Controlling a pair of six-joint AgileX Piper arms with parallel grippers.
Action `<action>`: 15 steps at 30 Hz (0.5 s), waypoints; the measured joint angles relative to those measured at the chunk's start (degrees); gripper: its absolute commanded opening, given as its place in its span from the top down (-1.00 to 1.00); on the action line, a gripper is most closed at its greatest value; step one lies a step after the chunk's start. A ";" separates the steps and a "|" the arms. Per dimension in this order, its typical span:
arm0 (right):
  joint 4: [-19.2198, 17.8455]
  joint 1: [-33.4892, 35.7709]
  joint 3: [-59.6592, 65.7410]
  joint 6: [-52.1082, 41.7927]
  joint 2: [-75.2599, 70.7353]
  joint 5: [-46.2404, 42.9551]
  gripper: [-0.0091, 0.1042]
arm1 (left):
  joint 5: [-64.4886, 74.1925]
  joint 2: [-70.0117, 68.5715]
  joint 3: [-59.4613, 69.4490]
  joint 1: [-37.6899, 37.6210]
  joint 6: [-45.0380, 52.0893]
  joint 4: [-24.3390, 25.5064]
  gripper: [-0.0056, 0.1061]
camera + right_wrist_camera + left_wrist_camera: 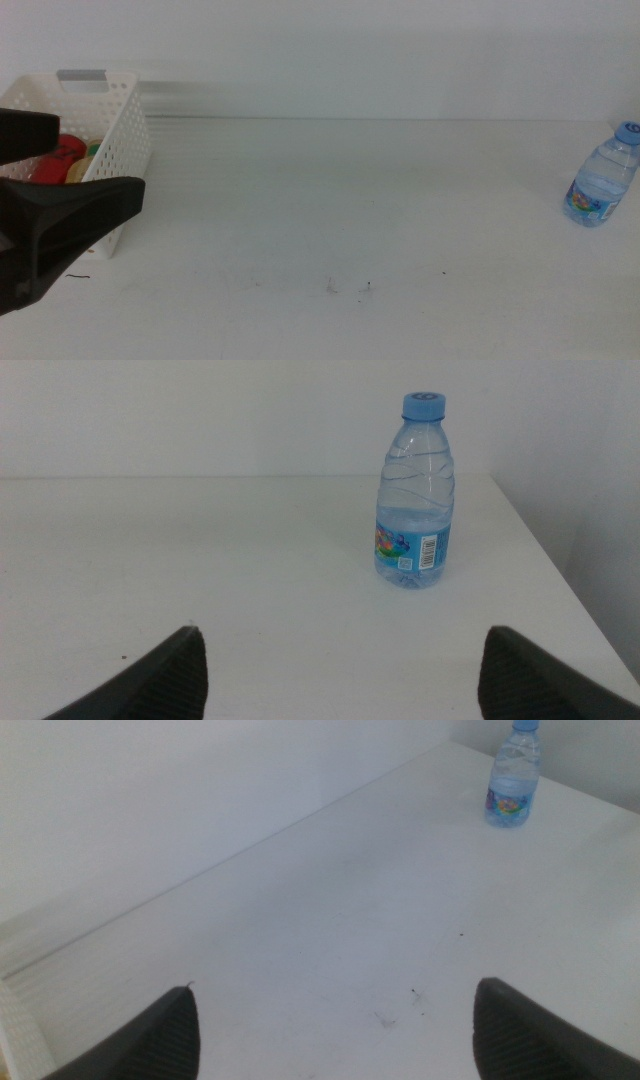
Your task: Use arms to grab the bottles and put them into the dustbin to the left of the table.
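a: the water bottle (603, 186) stands upright near the table's (350, 200) far right edge; a clumsy nudge could tip it over.
b: right gripper (340, 670) faces it, jaws wide apart. left gripper (40, 190), also open, hangs by the dustbin (115, 120).
a: only the middle view shows the red can (58, 158) inside.

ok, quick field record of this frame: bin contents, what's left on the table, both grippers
dustbin: white perforated basket at the table's left edge, grey handle at the back
in bin: red can and a yellow item, partly hidden by the left gripper
left on table: water bottle, upright, blue cap, near the far right edge
left gripper: open, empty, in front of the bin
right gripper: open, empty, facing the water bottle, not touching it; out of the middle view
table: white, a few dark specks
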 measured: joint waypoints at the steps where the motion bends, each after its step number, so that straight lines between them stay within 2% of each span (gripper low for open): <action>1: 0.00 0.00 0.00 0.00 0.00 0.00 -0.65 | 0.00 0.00 0.00 0.00 0.00 0.14 -0.78; 6: -5.86 0.00 0.00 -2.12 0.00 0.00 -0.65 | 0.00 0.00 0.00 0.00 0.00 0.14 -0.78; 8: -6.75 0.00 0.00 -2.36 0.00 0.00 -0.65 | 0.00 0.00 0.00 0.00 0.00 0.14 -0.78; 13: -7.23 0.00 0.00 -2.51 0.00 -0.27 -0.65 | 0.00 0.00 0.00 0.00 0.00 0.14 -0.78; 15: -5.42 0.00 0.00 -1.14 0.00 -1.86 -0.65 | 0.00 0.00 0.00 0.00 0.00 0.14 -0.78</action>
